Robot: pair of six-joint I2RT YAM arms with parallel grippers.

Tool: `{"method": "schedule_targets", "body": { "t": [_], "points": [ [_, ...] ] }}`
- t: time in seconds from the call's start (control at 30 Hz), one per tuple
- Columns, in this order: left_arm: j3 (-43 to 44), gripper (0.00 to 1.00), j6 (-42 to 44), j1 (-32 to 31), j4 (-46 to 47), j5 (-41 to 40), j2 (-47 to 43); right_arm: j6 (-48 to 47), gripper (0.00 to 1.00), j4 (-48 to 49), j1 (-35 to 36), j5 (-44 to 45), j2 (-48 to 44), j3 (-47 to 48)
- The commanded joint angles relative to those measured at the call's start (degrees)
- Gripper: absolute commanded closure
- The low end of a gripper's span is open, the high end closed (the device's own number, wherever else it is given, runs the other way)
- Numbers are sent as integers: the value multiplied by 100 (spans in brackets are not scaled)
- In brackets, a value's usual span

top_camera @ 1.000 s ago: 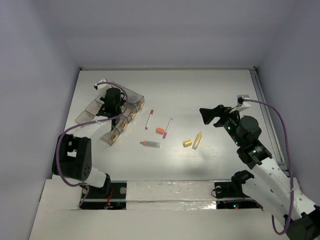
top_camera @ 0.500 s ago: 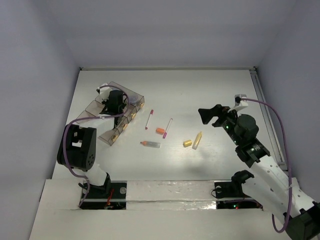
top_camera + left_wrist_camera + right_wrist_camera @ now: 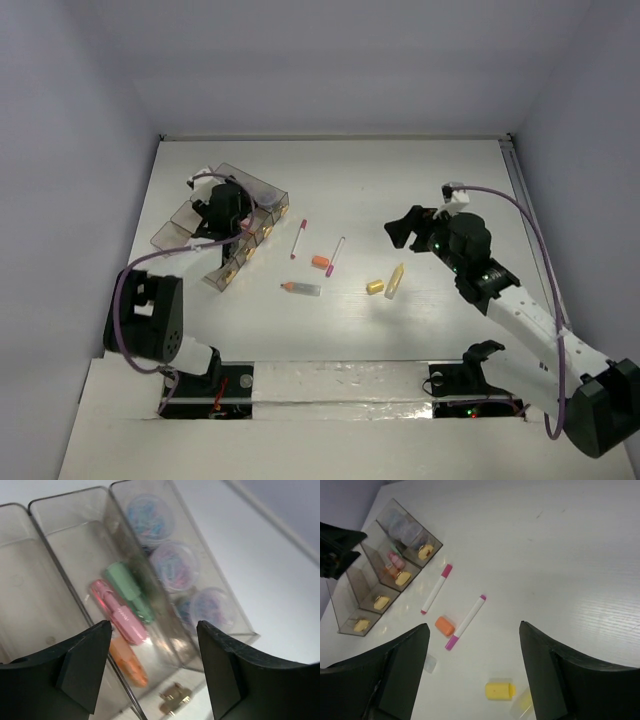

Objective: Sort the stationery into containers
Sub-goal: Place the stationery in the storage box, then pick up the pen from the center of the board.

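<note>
Left gripper: jaws apart, nothing between the fingers. It hangs right above the row of long clear smoky plastic boxes on the left side of the white table.

Under it in your left wrist view, one box holds three stubby pieces lying lengthwise: green stick, pink stick, orange stick. The box next to it, at the end of the row, holds three round clear tubs of small blue and pink pieces.

Right gripper: jaws wide too, empty, up in the air over the table, well apart from the boxes.

Loose stationery on the table between your two arms:
- first thin white pen with magenta ends, nearest the boxes
- second white pen close beside it
- loose orange stub just beside the second pen; can't tell if they touch
- yellow stub
- pale yellow stick just beside the yellow stub
- clear-bodied piece with an orange tip, nearer the arm bases; can't tell what it is.
</note>
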Motion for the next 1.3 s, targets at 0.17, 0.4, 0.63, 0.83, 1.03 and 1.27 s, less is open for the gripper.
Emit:
{"method": "schedule_targets", "body": {
  "t": [0.17,0.4,0.63,0.83,1.03,1.27],
  "points": [
    [-145,32,-221,-179,-352,1634,-2949,-338,29,-174,552,-198,1021,777],
    [205,27,584,-250,-2004,2672,-4729,-365,28,-693,1219,742,2699,1656],
    [365,27,1641,-250,-3298,3324,-5766,-101,28,-939,1529,1523,4325,2482],
    [-109,25,1826,-250,-3369,3140,-6488,153,30,-1133,1581,1710,4976,2878],
    [-374,25,1914,-311,-3202,3324,-6541,356,30,-1273,1696,1718,5460,3247],
    [-374,25,1879,-434,-3254,3157,-6672,382,37,-1589,1748,1911,5785,3546]
  ]
}}
